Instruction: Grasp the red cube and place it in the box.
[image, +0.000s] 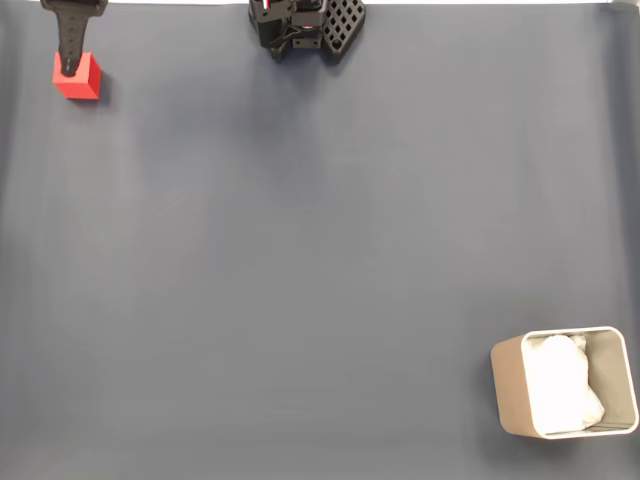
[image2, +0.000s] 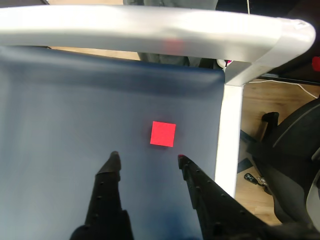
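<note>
In the wrist view the gripper (image2: 147, 159) hangs over the dark blue mat (image2: 75, 110) with its jaws spread wide and nothing between them. The red cube (image2: 163, 134) lies on the mat just ahead of the two fingertips, not touching either. The beige box (image: 512, 385), lined with crumpled white paper (image: 562, 384), stands well apart from the jaws at the lower right of the fixed view.

The red cube (image: 77, 77) is small, bright and plain-faced, resting flat on the dark blue surface at about ten o'clock in the fixed view, near the far left corner. In the wrist view the red cube (image2: 163, 134) shows a single square face. The box (image: 510, 388), tan with rounded corners, a thin pale rim and crumpled white lining, stands at about four o'clock, well apart from the cube.
</note>
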